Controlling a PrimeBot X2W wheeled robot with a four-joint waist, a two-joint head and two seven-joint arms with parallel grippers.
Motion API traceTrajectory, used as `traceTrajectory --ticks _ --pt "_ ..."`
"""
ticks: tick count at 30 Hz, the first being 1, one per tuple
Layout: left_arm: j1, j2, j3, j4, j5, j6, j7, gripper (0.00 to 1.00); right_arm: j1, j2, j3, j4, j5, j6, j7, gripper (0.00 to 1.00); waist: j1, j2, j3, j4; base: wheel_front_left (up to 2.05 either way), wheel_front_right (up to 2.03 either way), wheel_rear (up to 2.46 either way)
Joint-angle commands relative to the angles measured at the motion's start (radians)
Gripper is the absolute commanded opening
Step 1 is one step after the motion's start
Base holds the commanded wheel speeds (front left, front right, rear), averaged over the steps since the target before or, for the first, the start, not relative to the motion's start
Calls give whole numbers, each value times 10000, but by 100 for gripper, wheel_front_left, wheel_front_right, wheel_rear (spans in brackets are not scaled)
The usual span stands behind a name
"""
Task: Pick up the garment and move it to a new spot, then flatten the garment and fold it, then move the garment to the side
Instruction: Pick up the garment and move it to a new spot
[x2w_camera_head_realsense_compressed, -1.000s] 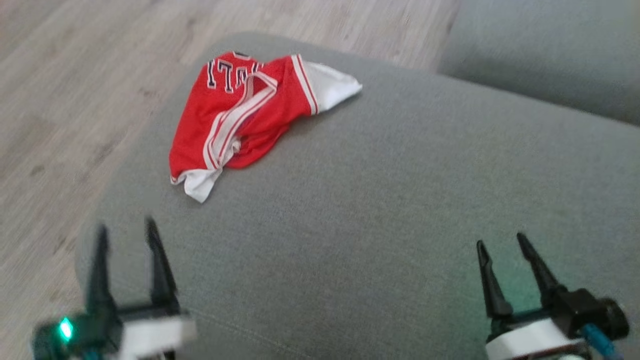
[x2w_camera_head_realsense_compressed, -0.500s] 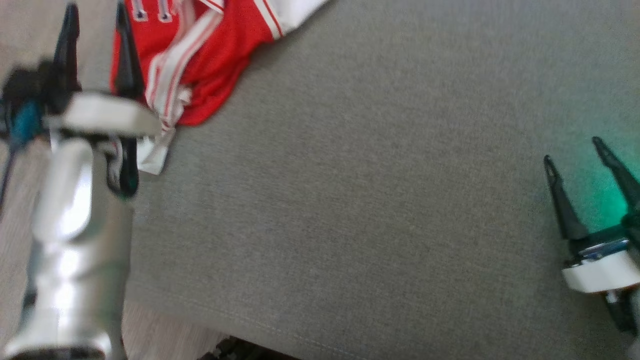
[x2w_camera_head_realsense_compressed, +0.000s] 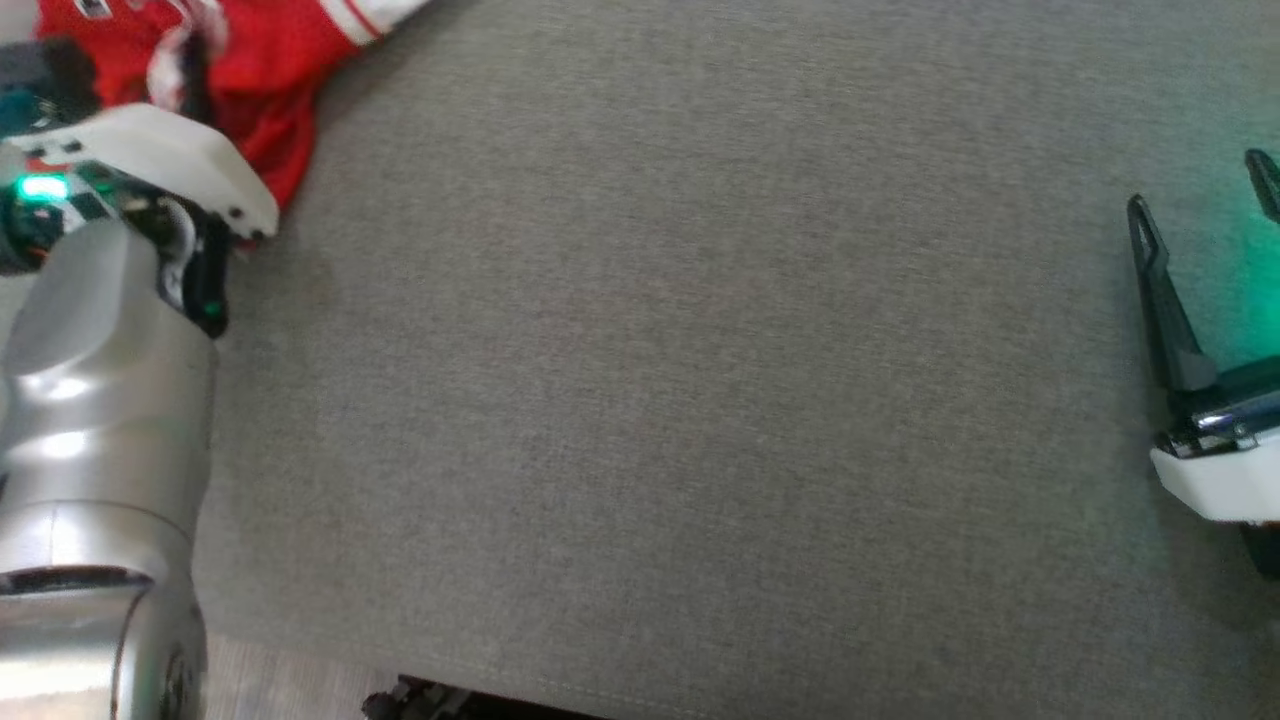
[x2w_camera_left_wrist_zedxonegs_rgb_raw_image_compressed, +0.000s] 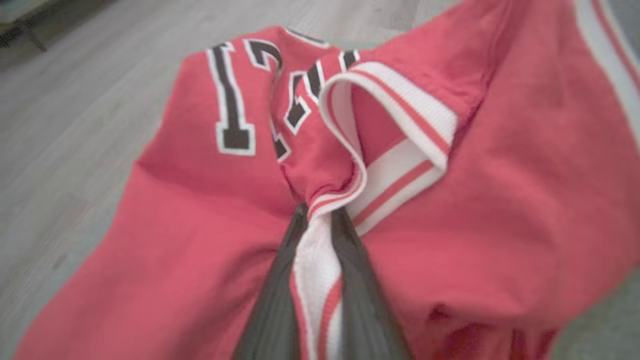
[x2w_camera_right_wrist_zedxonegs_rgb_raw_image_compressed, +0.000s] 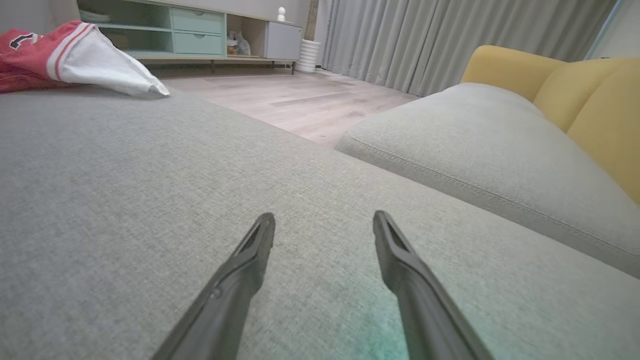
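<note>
Left wrist view: left gripper (x2w_camera_left_wrist_zedxonegs_rgb_raw_image_compressed: 320, 212) nearly closed, two dark fingers clamped on a fold of white-and-red ribbed trim (x2w_camera_left_wrist_zedxonegs_rgb_raw_image_compressed: 400, 115) of the crumpled red jersey with black-and-white lettering (x2w_camera_left_wrist_zedxonegs_rgb_raw_image_compressed: 200, 235); pale wood floor (x2w_camera_left_wrist_zedxonegs_rgb_raw_image_compressed: 75, 100) beyond.
Head view: jersey at upper left, lying on the far-left part of the grey fabric sofa cushion (x2w_camera_head_realsense_compressed: 700, 350).
Right wrist view: right gripper (x2w_camera_right_wrist_zedxonegs_rgb_raw_image_compressed: 324, 220) spread wide, holding nothing, low over bare cushion, well apart from the jersey.
</note>
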Motion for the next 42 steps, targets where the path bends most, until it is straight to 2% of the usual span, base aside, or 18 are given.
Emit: traceTrajectory --ticks 1,6,12,13,18,24,31,36,37,40,41,42 --pt "-189 640 173 -146 -52 -21 -422 0 274 -2 103 167 -21 -7 26 100 -1 0 -114 -196 0 0 0" --pt "-862 897 -211 -626 -96 -56 -1783 0 272 525 64 355 23 -7 26 100 -1 0 -965 -566 0 0 0" --pt "-1212 1178 -1083 -1830 -253 -60 -2324 0 425 1458 350 613 299 -7 26 100 -1 0 -2621 -1398 0 0 0" --pt "-1212 1178 -1083 -1830 -253 -60 -2324 0 425 1458 350 613 299 -7 26 100 -1 0 -2621 -1398 0 0 0" --pt "-1045 1409 -2233 -3307 -358 -61 -2264 0 870 2338 389 620 713 -7 26 100 -1 0 -3887 -2287 0 0 0" --pt "-453 1624 -3384 -5261 -872 -62 -1380 0 1353 2949 529 623 931 -7 26 100 -1 0 -4856 -3524 0 0 0" --pt "1002 1407 -4273 -7108 -1468 -52 -482 0 1504 3229 767 577 996 -7 26 100 -1 0 -5024 -4653 0 0 0" --pt "2454 1044 -4844 -7314 -1412 136 -730 0 1303 3362 896 559 1040 -7 26 100 -1 0 -4558 -5195 0 0 0" --pt "2922 916 -5189 -7030 -1024 342 -1225 0 1199 3408 986 601 1046 -7 26 100 -1 0 -4284 -5302 0 0 0" --pt "3582 607 -5702 -6159 -520 587 -2076 41 1016 3480 1165 720 1010 -7 26 100 -1 0 -3886 -5392 0 0 0" --pt "3724 479 -5838 -5842 -393 622 -2270 47 962 3502 1228 783 992 -7 26 100 -1 0 -3773 -5378 0 0 0" --pt "3840 322 -5910 -5546 -335 641 -2416 65 910 3523 1282 851 976 -7 26 100 -1 0 -3683 -5347 0 0 0"
